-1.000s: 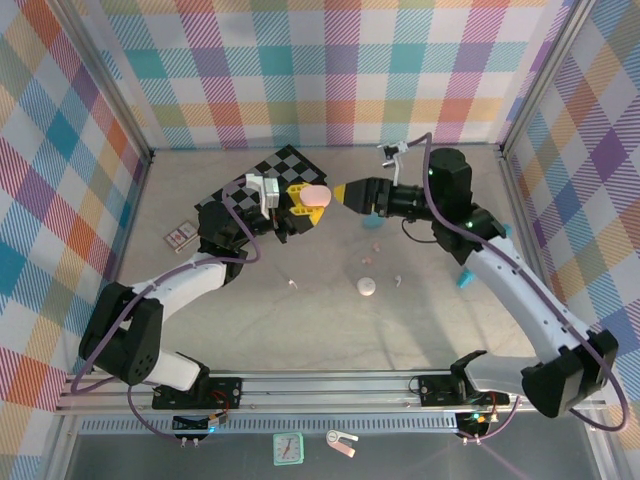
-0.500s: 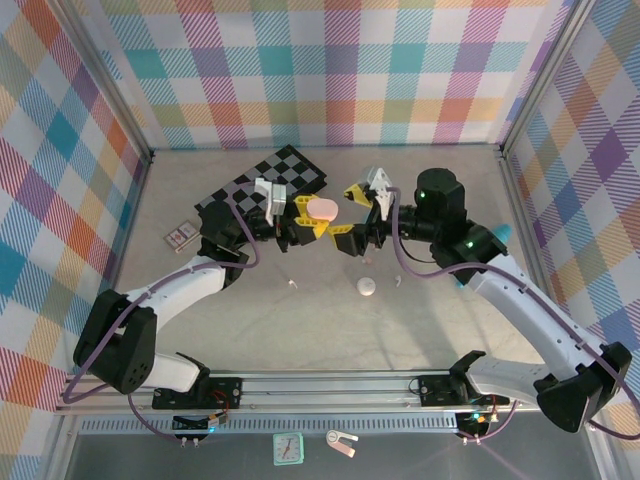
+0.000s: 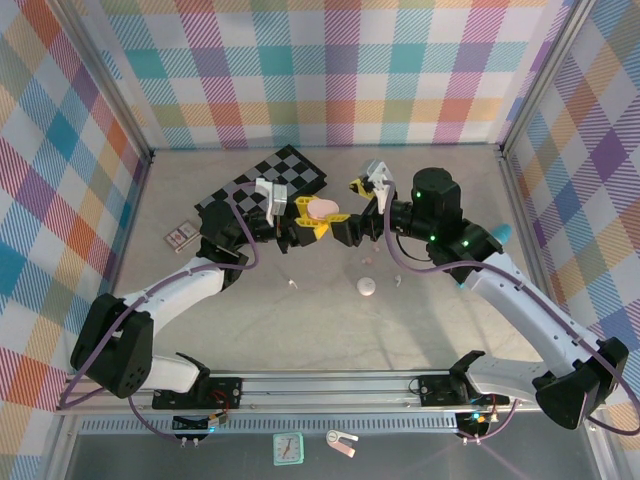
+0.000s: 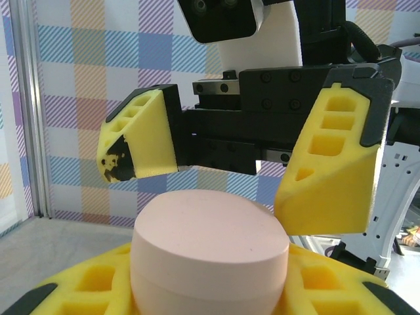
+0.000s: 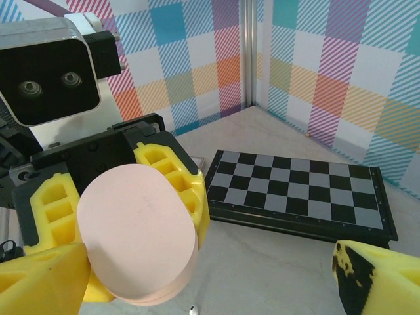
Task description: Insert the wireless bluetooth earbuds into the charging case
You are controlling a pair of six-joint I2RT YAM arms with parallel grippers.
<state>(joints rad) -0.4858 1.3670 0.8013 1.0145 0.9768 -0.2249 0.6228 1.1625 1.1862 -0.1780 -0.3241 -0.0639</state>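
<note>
My left gripper [image 3: 316, 214] is shut on a closed pink pebble-shaped charging case [image 3: 322, 207], held above the table between yellow fingers [image 5: 174, 172]. In the left wrist view the case [image 4: 210, 252] sits low at centre. My right gripper [image 3: 347, 208] faces it, open, and its yellow fingers [image 4: 336, 164] stand above and to either side of the case, apart from it. From the right wrist, the case [image 5: 136, 233] lies left of centre inside my open right gripper [image 5: 210, 285]. A tiny white earbud [image 5: 192, 308] lies on the table below. Two more small buds [image 3: 293, 284] [image 3: 398, 280] lie apart on the table.
A white charging case [image 3: 367, 287] rests on the table in front of the grippers. A folded chessboard [image 3: 278, 174] [image 5: 302, 190] lies behind the left gripper, and a small card pack [image 3: 181, 235] sits at the left. A teal cylinder [image 3: 502, 232] is partly hidden by the right arm.
The right gripper has turned its wrist and drawn in to the pink case, its fingers now spread on either side. The left gripper has shifted the case slightly right.
</note>
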